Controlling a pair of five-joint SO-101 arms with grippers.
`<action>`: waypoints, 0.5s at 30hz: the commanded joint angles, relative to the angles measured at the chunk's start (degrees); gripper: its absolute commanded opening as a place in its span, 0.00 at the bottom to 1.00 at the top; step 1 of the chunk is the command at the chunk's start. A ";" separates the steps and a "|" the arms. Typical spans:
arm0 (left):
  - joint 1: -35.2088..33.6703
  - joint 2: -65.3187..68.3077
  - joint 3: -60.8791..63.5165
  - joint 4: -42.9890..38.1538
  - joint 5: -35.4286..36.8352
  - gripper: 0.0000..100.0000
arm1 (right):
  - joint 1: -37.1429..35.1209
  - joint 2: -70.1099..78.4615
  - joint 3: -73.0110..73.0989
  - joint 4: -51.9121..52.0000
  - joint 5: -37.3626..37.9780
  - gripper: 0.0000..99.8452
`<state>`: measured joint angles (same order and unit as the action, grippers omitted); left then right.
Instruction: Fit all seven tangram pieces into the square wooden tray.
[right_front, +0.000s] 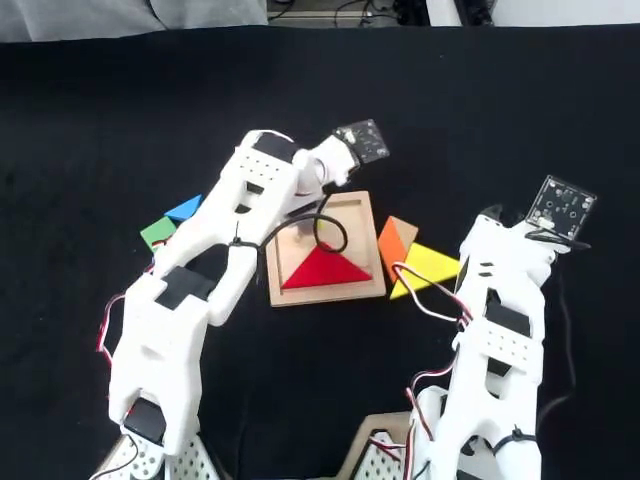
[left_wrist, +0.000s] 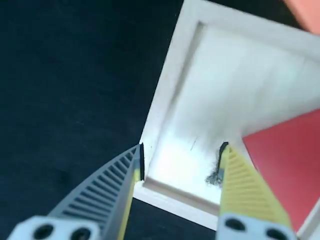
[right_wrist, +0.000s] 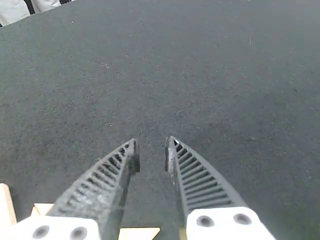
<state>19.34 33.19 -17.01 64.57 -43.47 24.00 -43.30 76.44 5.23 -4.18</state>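
Observation:
The square wooden tray (right_front: 330, 293) lies mid-table with a red triangle (right_front: 325, 268) in its near half. My left gripper (left_wrist: 182, 157) hangs open low over the tray's far left corner (left_wrist: 165, 125), one finger outside the rim and the other inside, nothing held. The red triangle (left_wrist: 285, 160) lies just beside the inner finger. An orange piece (right_front: 395, 245) and a yellow triangle (right_front: 430, 268) lie right of the tray. Green (right_front: 157, 232) and blue (right_front: 185, 208) pieces lie to its left. My right gripper (right_wrist: 151, 150) is slightly open and empty above bare black cloth.
The left arm (right_front: 220, 250) crosses over the tray's left side and hides part of it. The right arm (right_front: 500, 320) stands just right of the yellow triangle. Black cloth covers the whole table, with free room at the back and far right.

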 joint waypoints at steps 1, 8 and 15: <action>-0.22 -0.88 2.33 -0.35 0.18 0.25 | -0.62 -1.80 -0.40 -1.41 0.44 0.10; 1.01 -4.22 9.01 -0.35 5.10 0.25 | -0.62 -1.80 -0.57 -1.41 0.44 0.10; 1.98 -12.84 15.16 -0.97 7.03 0.25 | -0.62 -1.80 -0.48 -1.41 0.44 0.10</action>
<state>20.40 25.80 -3.38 64.22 -37.23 24.00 -43.30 76.44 5.23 -4.18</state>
